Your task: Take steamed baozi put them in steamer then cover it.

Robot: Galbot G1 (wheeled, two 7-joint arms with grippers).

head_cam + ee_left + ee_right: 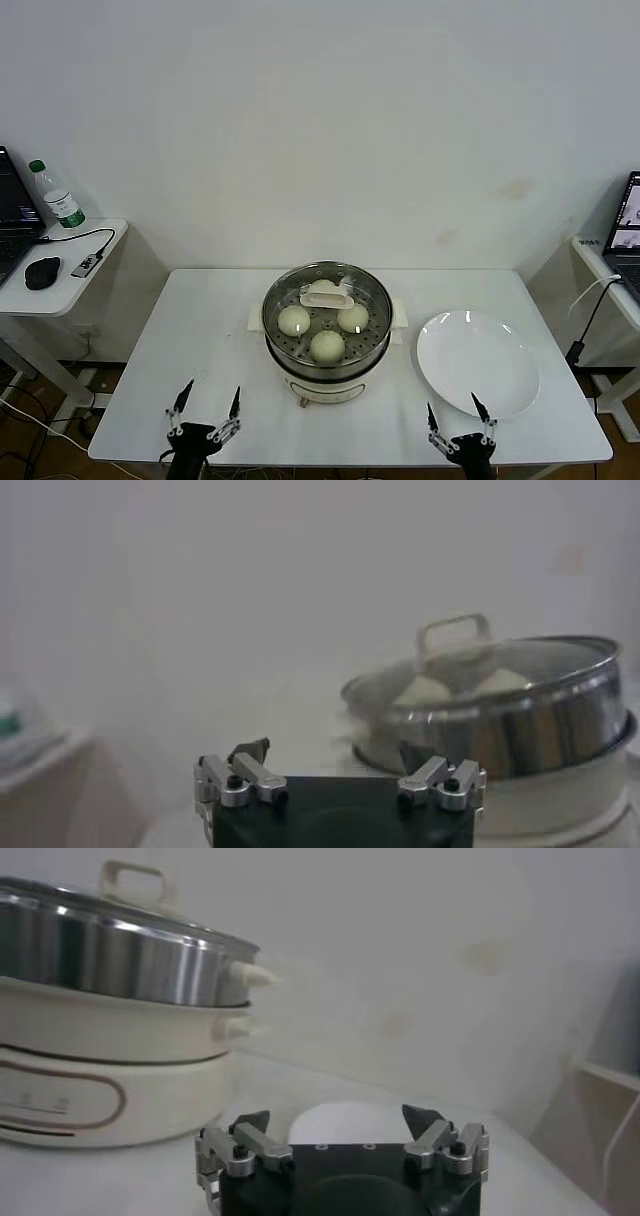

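White table [200, 330] holds covered steamer [327, 345] between wide-open left end effector [208, 405] and right end effector [458, 412].

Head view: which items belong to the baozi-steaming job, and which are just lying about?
Job:
steamed baozi, four, inside the steamer
steamer, table centre
cover, on the steamer

Lying about:
white plate, empty, right of the steamer
water bottle, computer mouse, laptop on the left side table
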